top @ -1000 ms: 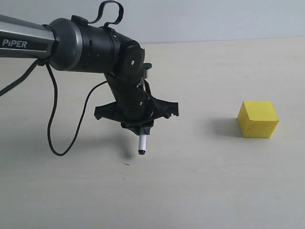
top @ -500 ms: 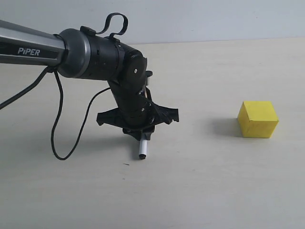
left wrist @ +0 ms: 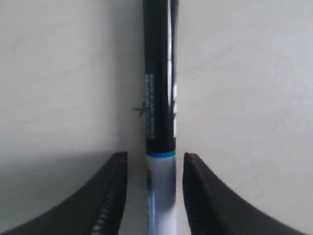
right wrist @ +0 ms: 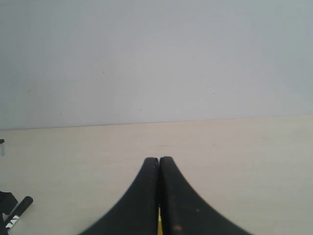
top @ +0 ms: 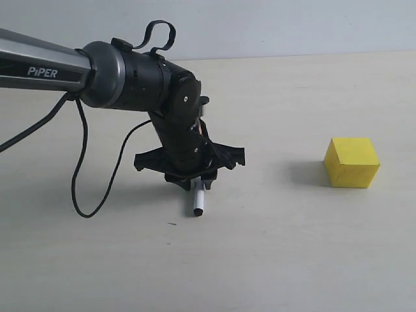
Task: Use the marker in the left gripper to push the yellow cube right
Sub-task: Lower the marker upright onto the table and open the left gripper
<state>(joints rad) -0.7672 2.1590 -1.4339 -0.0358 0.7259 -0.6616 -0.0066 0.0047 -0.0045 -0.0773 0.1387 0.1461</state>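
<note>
Your black two-fingered left gripper [top: 194,183] has its fingers parted around the slim white marker [top: 199,200], not pressing it; the small yellow cube [top: 351,162] lies well apart to its right.

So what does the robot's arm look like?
The left arm is bulky and black, with a silver tube marked PIPER. A thin black cable loops beneath it. The left gripper and the right gripper each end in two curved black fingers.
</note>
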